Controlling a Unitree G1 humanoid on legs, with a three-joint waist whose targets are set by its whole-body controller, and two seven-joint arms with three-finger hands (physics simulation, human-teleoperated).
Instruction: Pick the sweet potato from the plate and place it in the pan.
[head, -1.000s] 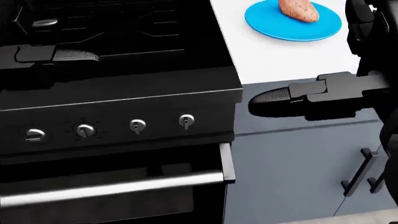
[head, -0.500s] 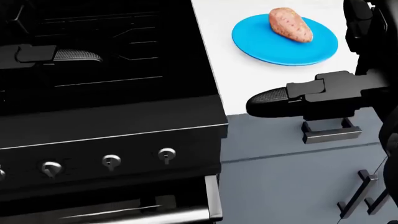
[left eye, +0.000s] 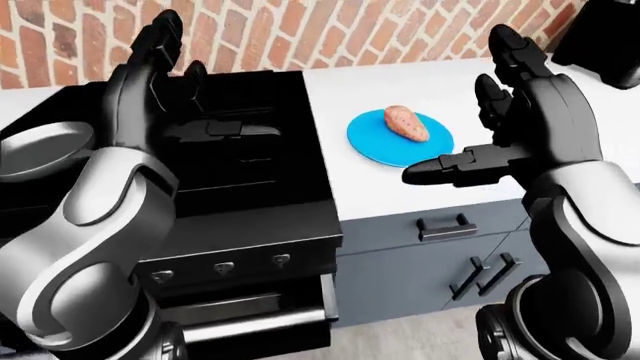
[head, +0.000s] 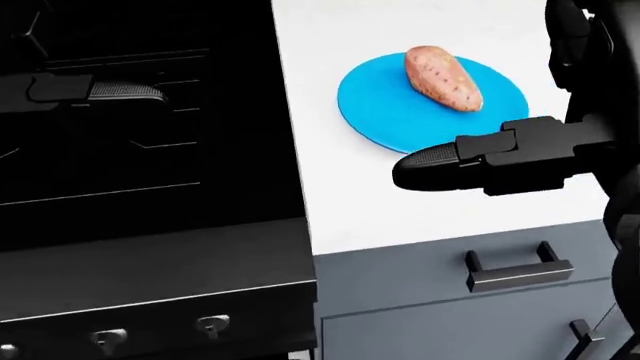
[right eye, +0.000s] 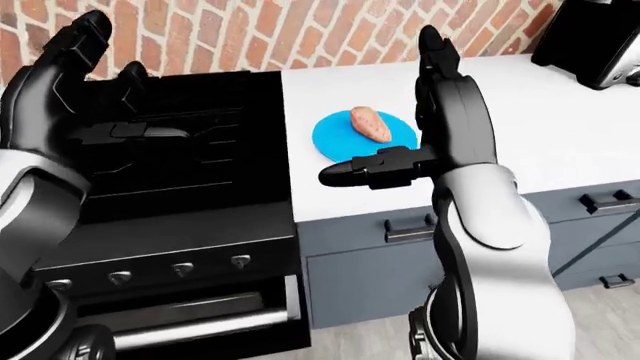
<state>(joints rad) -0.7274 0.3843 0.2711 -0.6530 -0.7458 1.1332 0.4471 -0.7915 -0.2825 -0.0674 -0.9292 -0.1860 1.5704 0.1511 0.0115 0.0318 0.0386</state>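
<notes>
While the sweet potato (head: 443, 77) sits on the blue plate (head: 370, 105), my right hand (left eye: 510, 124) hovers beside it, fingers spread, holding nothing. Left hand (left eye: 165, 90) is splayed over the stove (left eye: 250, 180), also empty.

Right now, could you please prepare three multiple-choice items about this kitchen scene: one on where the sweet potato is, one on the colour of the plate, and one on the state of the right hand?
1. Where does the pinkish-brown oval sweet potato lie?
A. on the black stove
B. on the round plate
C. in the robot's right hand

2. What colour is the flat round plate on the white counter?
A. blue
B. red
C. green

3. What is the state of the black three-finger right hand?
A. shut on the sweet potato
B. open, holding nothing
C. resting on the drawer handle

Answers: 1 B, the potato rests on the plate's upper right part in the head view. 2 A, the disc is plainly bright blue. 3 B, its fingers are spread above the counter, clear of the potato.
</notes>
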